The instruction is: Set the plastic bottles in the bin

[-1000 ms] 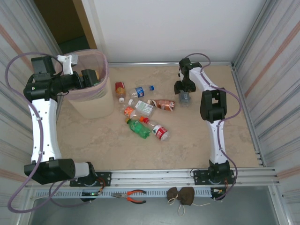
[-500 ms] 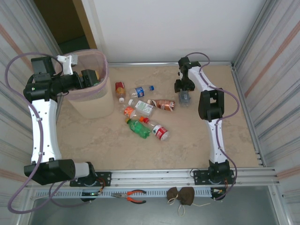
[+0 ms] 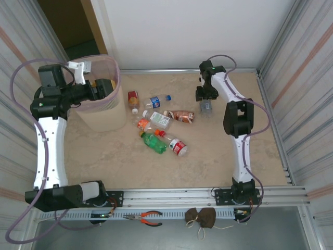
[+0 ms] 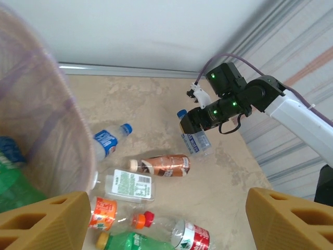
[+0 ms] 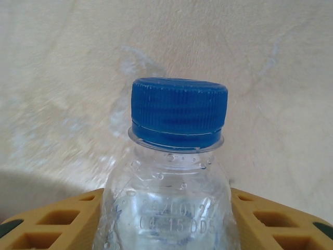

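Note:
My right gripper (image 3: 204, 99) is near the back of the table, a little right of centre, shut on a clear bottle (image 5: 169, 208) with a blue cap (image 5: 178, 110). Its yellow fingers (image 5: 57, 221) press both sides of the body. The left wrist view shows this held bottle (image 4: 193, 138) too. My left gripper (image 3: 106, 86) hangs open over the rim of the pale-pink bin (image 3: 101, 112) with nothing between its fingers (image 4: 49, 221). Several bottles lie loose right of the bin: a brown one (image 3: 181, 115), a green one (image 3: 153, 142), a blue-labelled one (image 3: 154, 101) and a red-labelled one (image 3: 177, 147).
Inside the bin (image 4: 36, 120) lie blue-labelled and green bottles (image 4: 13, 185). A red-labelled bottle (image 3: 133, 98) rests close to the bin's wall. Corrugated walls fence the table on the left and right. Pliers (image 3: 148, 217) and a brown pouch (image 3: 200, 217) lie beyond the front rail.
The right gripper has closed in on the blue-capped bottle, rising slightly. The left arm has shifted slightly to the right over the bin, still open.

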`<action>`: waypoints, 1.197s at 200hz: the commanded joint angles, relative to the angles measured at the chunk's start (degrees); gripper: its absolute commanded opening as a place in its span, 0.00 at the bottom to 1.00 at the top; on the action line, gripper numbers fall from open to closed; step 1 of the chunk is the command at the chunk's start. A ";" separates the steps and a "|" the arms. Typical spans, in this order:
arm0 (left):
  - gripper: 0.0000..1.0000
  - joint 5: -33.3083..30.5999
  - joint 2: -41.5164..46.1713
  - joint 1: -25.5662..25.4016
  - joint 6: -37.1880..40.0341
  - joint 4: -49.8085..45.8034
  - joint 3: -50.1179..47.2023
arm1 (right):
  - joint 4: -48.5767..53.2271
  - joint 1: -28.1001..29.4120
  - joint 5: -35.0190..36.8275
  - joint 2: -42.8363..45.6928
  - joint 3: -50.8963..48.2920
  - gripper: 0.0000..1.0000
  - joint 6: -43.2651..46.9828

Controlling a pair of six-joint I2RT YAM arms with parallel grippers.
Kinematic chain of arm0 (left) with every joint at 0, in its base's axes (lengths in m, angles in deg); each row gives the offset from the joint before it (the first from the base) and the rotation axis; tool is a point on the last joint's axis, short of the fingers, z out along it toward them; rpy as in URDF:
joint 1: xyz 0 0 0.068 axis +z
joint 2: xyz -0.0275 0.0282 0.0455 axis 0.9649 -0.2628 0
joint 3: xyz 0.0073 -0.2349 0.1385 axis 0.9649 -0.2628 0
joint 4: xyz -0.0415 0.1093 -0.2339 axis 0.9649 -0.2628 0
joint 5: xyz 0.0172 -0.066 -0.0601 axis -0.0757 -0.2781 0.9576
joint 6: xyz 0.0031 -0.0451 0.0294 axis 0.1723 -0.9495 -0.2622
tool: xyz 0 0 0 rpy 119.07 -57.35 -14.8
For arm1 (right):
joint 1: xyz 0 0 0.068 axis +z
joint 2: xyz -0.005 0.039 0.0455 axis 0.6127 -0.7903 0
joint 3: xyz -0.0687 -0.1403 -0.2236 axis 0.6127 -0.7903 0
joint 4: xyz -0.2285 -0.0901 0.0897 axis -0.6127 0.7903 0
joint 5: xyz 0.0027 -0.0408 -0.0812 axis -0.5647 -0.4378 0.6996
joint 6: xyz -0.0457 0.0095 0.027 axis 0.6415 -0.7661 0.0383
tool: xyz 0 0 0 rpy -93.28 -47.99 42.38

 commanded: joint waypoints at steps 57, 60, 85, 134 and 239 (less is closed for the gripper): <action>0.78 -0.17 3.68 -14.50 -4.56 18.97 -7.03 | -12.80 2.38 -10.81 31.04 -17.91 0.53 -7.37; 0.78 -0.48 3.52 -15.25 -4.69 19.56 -7.25 | -13.54 2.54 -11.05 32.27 -18.86 0.53 -7.72; 0.78 -1.17 2.12 -21.98 -3.60 23.74 -7.81 | -22.34 3.65 -16.66 42.01 -26.54 0.54 -9.74; 0.80 1.98 -2.61 -30.89 -2.68 30.10 -6.62 | -43.37 6.78 -25.27 59.64 -41.51 0.54 -12.66; 0.86 14.80 -6.06 -39.12 -4.35 44.14 -5.80 | -57.28 20.02 -33.64 72.44 -45.26 0.57 -6.49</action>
